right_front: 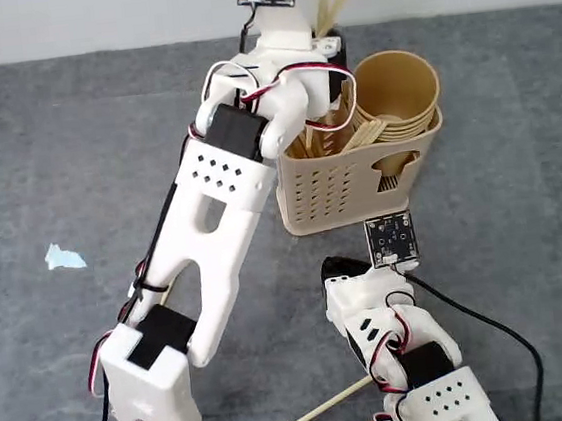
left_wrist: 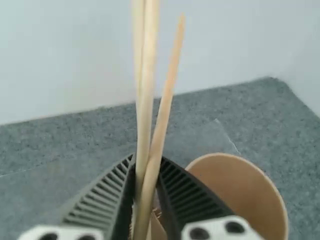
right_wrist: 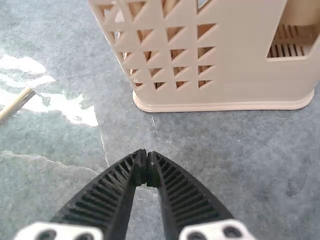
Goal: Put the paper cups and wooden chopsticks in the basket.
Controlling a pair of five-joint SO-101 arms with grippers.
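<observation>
- Left wrist view: the left gripper's (left_wrist: 146,167) fingers (left_wrist: 105,195) are clamped on the wooden chopsticks (left_wrist: 150,100), which run out well past the fingertips. The mouth of the paper cups (left_wrist: 240,192) sits just beside one finger.
- The high view adds the setting. This gripper (right_front: 333,59) hangs over the basket (right_front: 334,190), with the paper cups (right_front: 396,88) and stowed chopsticks (right_front: 339,139) inside it, below the fingers.
- Right wrist view: the right gripper's (right_wrist: 146,156) fingers are pressed together on nothing, tips low over the table (right_wrist: 235,150). The basket's (right_wrist: 240,50) latticed wall stands ahead of the fingertips, apart from them.
- A loose chopstick (right_wrist: 15,102) pokes in at the left edge, well away from those fingers. The high view shows it on the table left of the right gripper (right_front: 335,268), mostly hidden under the left arm.
</observation>
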